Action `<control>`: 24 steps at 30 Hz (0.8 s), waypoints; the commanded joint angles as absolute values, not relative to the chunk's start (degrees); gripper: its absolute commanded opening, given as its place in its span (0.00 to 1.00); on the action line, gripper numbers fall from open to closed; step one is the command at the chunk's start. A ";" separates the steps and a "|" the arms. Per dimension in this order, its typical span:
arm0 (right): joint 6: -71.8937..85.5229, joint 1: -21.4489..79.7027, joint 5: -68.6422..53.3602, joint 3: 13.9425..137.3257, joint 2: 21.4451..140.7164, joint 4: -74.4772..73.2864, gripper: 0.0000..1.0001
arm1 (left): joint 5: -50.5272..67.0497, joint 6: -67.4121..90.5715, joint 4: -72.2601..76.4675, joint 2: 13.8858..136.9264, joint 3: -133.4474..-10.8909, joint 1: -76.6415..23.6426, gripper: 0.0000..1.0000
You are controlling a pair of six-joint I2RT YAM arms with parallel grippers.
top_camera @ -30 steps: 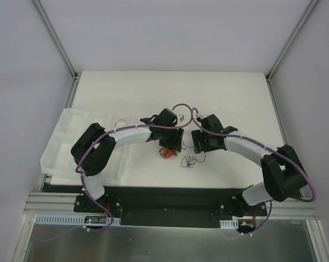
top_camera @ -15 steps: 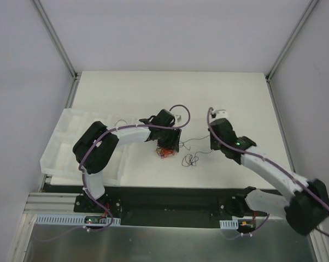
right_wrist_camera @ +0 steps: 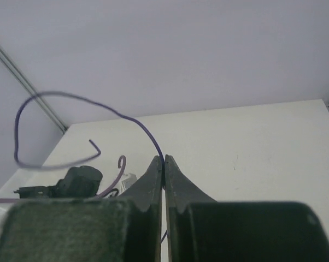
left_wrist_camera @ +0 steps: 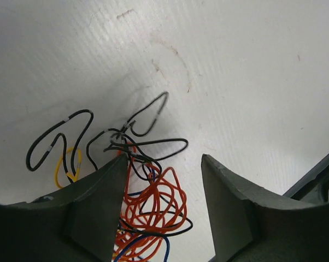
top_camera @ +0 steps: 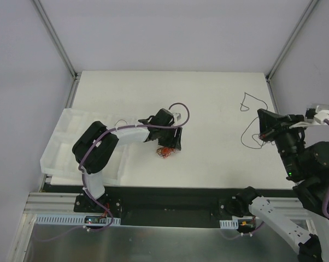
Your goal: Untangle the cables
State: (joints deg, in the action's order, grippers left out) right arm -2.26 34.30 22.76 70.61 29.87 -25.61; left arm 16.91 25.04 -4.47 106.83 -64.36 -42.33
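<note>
The right gripper (right_wrist_camera: 163, 164) is clenched on 1 purple wire (right_wrist_camera: 71, 96), held up in the air at the right edge of the overhead view, well apart from the knot (top_camera: 165, 153). The knot lies on the surface (top_camera: 219, 98) at centre, below the left gripper (left_wrist_camera: 163, 161), whose jaws stand apart around the orange tangle without pinching it. This looks like the separating step. Next, I'd guess: lay that wire down clear, then pick another strand.

One wire (right_wrist_camera: 60, 93) (aloft), one knot (top_camera: 165, 153), two arms (top_camera: 126, 132) (top_camera: 295, 158)
</note>
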 commanded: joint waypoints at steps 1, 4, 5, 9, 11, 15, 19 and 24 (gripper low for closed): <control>-4.57 34.28 19.87 72.68 36.64 -31.82 0.00 | 18.62 22.68 -3.35 99.78 -61.00 -42.28 0.58; -4.31 34.19 18.99 72.95 37.44 -31.64 0.00 | 20.38 20.75 -0.18 90.91 -59.24 -42.80 0.61; -4.13 34.19 18.64 72.95 37.70 -31.73 0.00 | 21.52 20.31 2.09 86.79 -58.72 -42.80 0.63; -2.90 34.19 15.04 72.51 38.67 -31.73 0.00 | 26.70 19.51 7.11 76.92 -57.57 -43.07 0.67; -2.29 34.19 13.28 72.16 39.46 -31.47 0.00 | 29.95 19.25 9.39 73.40 -57.39 -43.24 0.70; -0.79 34.19 9.24 71.46 40.51 -30.50 0.00 | 32.25 20.74 12.21 69.79 -58.44 -43.68 0.81; 1.67 34.10 4.67 71.02 41.57 -28.57 0.01 | 34.62 22.94 14.76 72.15 -61.78 -44.64 0.89; 3.69 34.19 1.06 70.75 42.89 -27.16 0.00 | 36.30 22.68 15.03 78.39 -68.46 -47.46 0.90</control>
